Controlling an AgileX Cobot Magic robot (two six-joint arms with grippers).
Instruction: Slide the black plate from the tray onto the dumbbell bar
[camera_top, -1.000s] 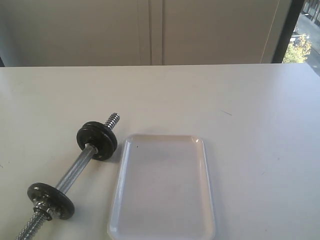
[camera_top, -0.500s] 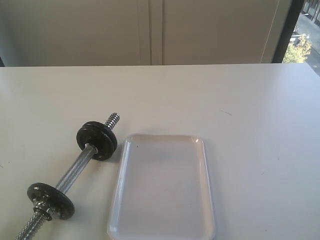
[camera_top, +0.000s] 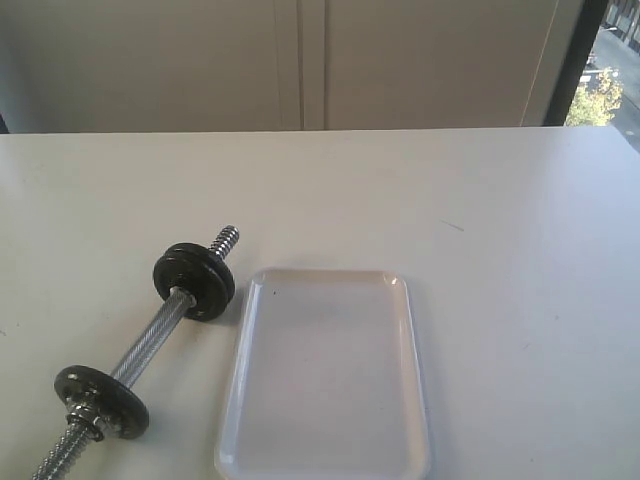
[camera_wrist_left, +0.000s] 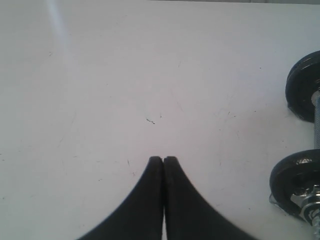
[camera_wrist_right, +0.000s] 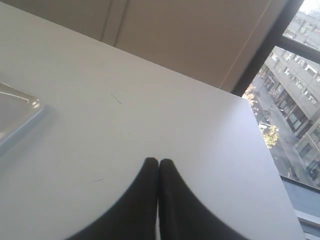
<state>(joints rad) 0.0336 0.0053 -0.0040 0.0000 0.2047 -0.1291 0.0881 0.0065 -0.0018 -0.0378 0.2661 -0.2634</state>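
The white tray (camera_top: 325, 372) lies at the front middle of the table with no disc in it. To its left the chrome dumbbell bar (camera_top: 150, 338) lies slantwise and carries three black discs. Two discs sit together near the far threaded end, the other (camera_top: 102, 401) near the front end beside a silver nut (camera_top: 93, 422). I cannot tell which of them is the black plate. Neither gripper shows in the exterior view. My left gripper (camera_wrist_left: 163, 159) is shut and empty above bare table, with the discs (camera_wrist_left: 304, 85) (camera_wrist_left: 295, 177) off to one side. My right gripper (camera_wrist_right: 158, 161) is also shut and empty.
The white table (camera_top: 480, 200) runs back to a beige wall. A tray corner (camera_wrist_right: 15, 117) shows in the right wrist view, apart from the fingers. A window with buildings outside (camera_wrist_right: 300, 100) lies beyond the table's right edge.
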